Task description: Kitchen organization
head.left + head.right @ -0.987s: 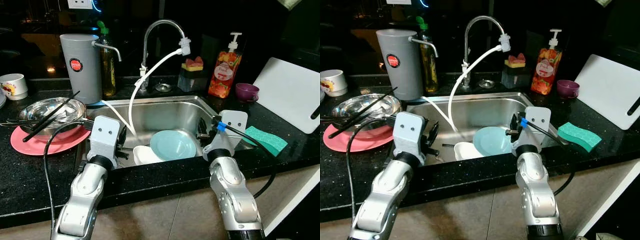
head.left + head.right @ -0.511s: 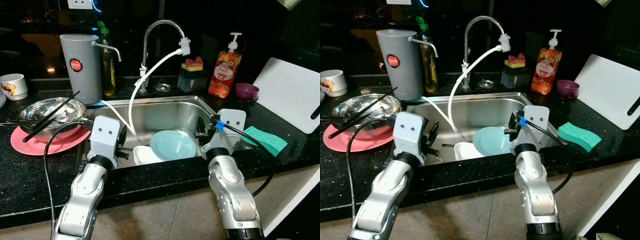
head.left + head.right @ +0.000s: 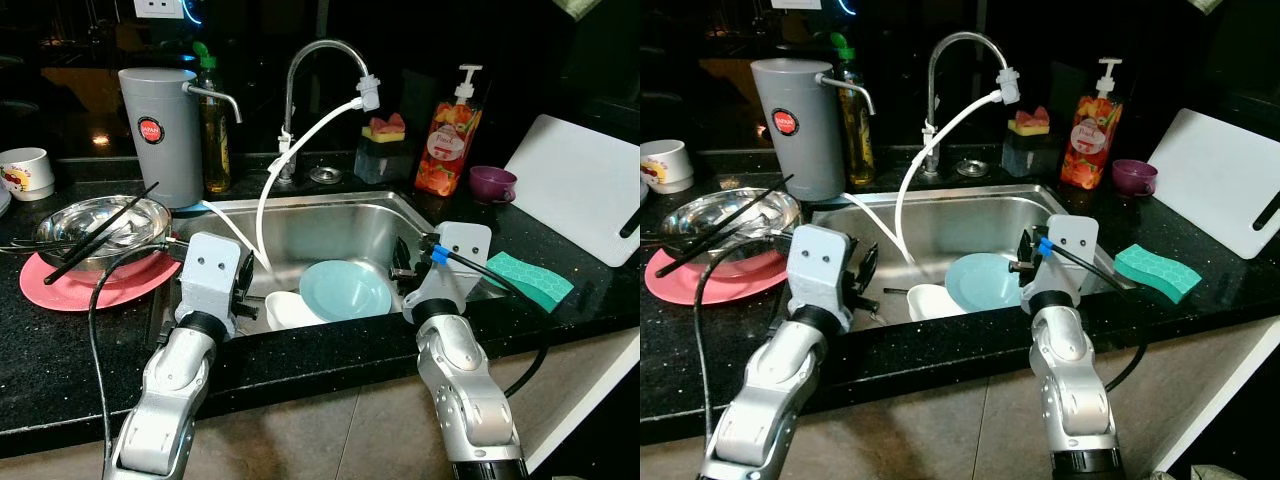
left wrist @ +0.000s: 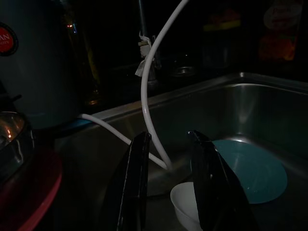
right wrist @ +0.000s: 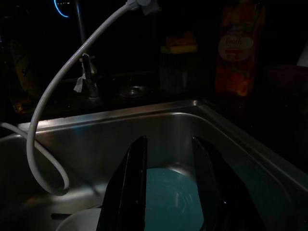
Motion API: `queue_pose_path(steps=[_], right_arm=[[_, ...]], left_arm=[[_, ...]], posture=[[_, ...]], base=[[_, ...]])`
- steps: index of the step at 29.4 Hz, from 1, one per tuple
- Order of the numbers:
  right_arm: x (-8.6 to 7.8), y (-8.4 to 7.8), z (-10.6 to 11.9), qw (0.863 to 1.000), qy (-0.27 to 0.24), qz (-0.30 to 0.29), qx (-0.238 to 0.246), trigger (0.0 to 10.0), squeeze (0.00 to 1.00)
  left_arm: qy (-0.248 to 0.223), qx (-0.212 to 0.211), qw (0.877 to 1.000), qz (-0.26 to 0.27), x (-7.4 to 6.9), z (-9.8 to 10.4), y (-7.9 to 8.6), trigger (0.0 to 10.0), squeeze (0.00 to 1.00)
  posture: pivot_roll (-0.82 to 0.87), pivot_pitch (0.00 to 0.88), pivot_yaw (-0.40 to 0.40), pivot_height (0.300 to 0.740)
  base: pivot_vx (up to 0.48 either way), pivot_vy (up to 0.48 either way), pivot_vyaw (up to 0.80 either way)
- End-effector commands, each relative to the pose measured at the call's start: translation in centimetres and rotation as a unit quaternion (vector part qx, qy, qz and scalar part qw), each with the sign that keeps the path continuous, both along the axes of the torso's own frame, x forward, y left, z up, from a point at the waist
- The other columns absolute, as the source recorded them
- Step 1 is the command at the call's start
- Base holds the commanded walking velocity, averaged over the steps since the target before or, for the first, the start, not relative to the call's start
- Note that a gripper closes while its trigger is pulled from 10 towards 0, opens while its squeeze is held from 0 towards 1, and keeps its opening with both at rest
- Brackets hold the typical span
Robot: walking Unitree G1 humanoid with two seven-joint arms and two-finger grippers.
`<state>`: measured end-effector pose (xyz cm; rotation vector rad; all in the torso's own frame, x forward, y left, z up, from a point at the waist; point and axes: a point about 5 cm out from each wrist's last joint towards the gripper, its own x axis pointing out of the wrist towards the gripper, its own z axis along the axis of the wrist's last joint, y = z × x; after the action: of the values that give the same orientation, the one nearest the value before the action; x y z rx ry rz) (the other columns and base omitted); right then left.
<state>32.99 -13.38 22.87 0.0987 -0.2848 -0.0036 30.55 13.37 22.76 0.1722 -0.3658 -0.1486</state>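
A teal plate lies in the steel sink with a white bowl against its left side. My left gripper hovers open over the sink's front left corner, its black fingers framing the white hose and pointing level toward the back of the sink. Over the front right corner my right gripper is also open, with nothing between its fingers, and it hangs well above and to the right of the plate. Both silver arms reach in over the counter's front edge.
On the left counter, a pink plate carries a steel bowl with black chopsticks. A grey dispenser, oil bottle, faucet, white hose and soap bottle line the back. Right: purple cup, green sponge, white board.
My right gripper has stayed where it was. The left arm and the dishes have not moved.
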Motion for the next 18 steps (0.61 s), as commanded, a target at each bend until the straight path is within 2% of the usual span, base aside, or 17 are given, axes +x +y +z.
queue_pose_path(steps=[1, 18], right_arm=[[-0.09, 0.13, 0.14, 1.0, 0.001, 0.003, -0.004, 10.0, 0.0], [-0.21, -0.08, -0.12, 1.0, 0.004, -0.001, -0.002, 10.0, 0.0]], left_arm=[[-0.001, -0.004, 1.0, -0.003, 0.12, 0.01, -0.25, 10.0, 0.0], [-0.001, -0.009, 1.0, -0.004, 0.07, 0.16, -0.31, 10.0, 0.0]], posture=[[0.11, 0.083, -0.065, 0.74], [0.11, 0.086, -0.062, 0.74]], base=[[0.0, 0.0, 0.0], [0.0, 0.0, 0.0]])
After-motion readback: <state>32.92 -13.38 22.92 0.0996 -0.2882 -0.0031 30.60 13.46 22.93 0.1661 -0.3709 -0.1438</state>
